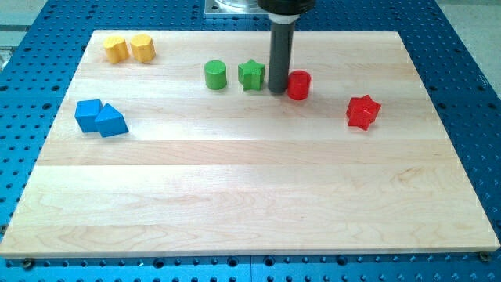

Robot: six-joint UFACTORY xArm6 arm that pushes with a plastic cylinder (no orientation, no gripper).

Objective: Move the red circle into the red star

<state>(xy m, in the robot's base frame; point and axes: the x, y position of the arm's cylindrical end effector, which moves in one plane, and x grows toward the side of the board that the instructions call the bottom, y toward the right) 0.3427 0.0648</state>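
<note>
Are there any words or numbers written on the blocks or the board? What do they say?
None: there is no text to read anywhere.
The red circle, the red star, the green, yellow and blue blocks are plain coloured.
The wooden board shows only wood grain.
My tip, just left of the red circle, is plain and dark.

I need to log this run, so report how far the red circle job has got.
Done: my tip stands on the view's left side of the red circle, between it and the green star. In hand: the push toward the view's right. Left: the circle is apart from the red star, with bare board between.
</note>
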